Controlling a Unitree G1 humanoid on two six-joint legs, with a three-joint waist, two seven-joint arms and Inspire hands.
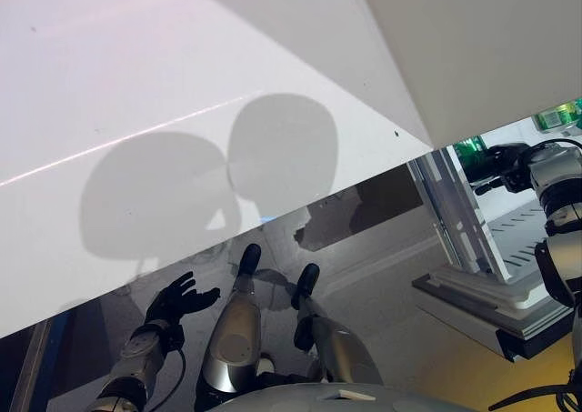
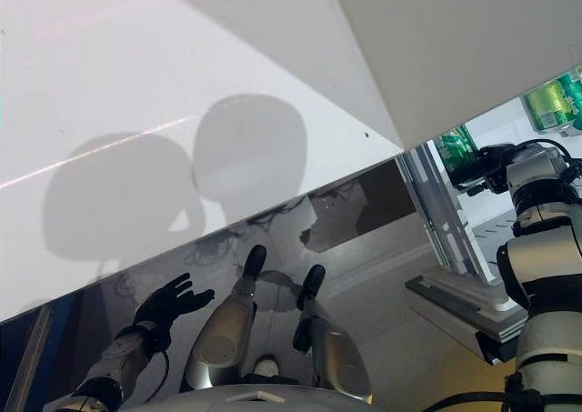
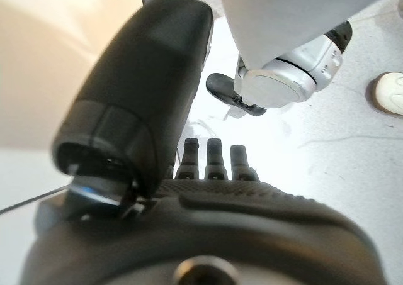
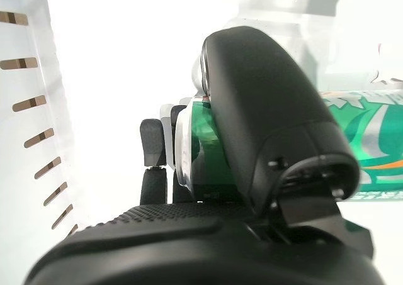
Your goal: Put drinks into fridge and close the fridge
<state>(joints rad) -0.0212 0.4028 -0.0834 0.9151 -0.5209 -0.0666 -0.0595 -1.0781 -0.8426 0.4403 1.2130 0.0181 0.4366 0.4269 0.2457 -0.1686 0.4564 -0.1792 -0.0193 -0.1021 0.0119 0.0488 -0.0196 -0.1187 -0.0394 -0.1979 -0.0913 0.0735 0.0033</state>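
Observation:
My right hand (image 1: 506, 163) reaches into the open fridge (image 1: 526, 223) at the right, and its fingers and thumb (image 4: 264, 109) are curled round a green can (image 4: 371, 148). The can shows just past the hand in the eye views (image 2: 454, 145). Another green drink (image 2: 551, 101) stands further in on a higher level. My left hand (image 1: 178, 297) hangs low at the lower left with its fingers (image 3: 214, 156) straight and spread, holding nothing.
A large white panel (image 1: 182, 85) slants across the upper part of the eye views, close in front of me. A white ledge (image 1: 482, 296) juts out low at the fridge's front. A light shoe (image 3: 388, 91) rests on the grey floor.

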